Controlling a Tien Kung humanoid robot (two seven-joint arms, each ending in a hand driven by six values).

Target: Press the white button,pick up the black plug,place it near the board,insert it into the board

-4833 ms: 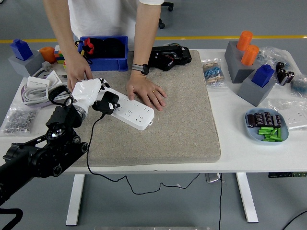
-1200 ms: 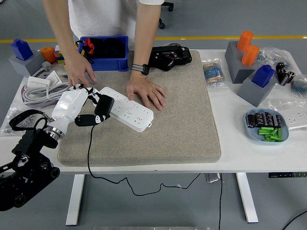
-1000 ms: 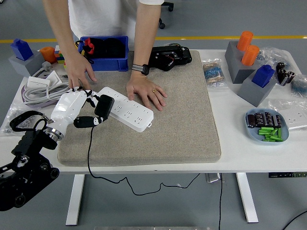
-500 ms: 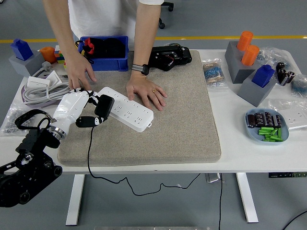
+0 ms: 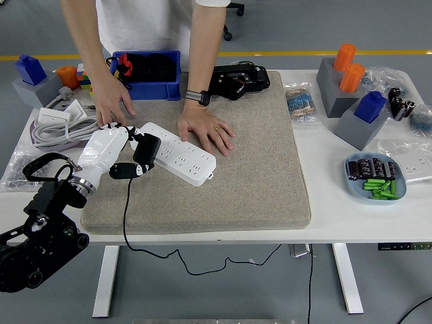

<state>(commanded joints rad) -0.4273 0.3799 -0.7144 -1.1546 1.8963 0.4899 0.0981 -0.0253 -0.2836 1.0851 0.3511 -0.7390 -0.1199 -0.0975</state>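
The white power board [image 5: 181, 154] lies slanted on the grey mat [image 5: 229, 169]. The black plug [image 5: 146, 150] stands tilted at the board's left end, and its black cable [image 5: 125, 209] runs down over the table's near edge. My left hand [image 5: 133, 152], white with dark fingertips, comes in from the lower left. Its fingers [image 5: 132, 132] and thumb close around the plug. A person across the table rests one hand [image 5: 206, 128] on the board's far side and the other hand [image 5: 112, 108] on the mat's left corner. My right arm is out of view.
A blue bin [image 5: 147, 74] and a black device [image 5: 237, 79] sit at the back. White cables [image 5: 54, 125] lie at the left. Grey blocks with orange and blue pieces [image 5: 351, 94] and a dish of small parts [image 5: 375, 177] stand at the right.
Since 4.8 s ago my left arm has drawn back to the lower left, and the plug has shifted a little left on the board. Over the last second the hand has edged slightly up and right.
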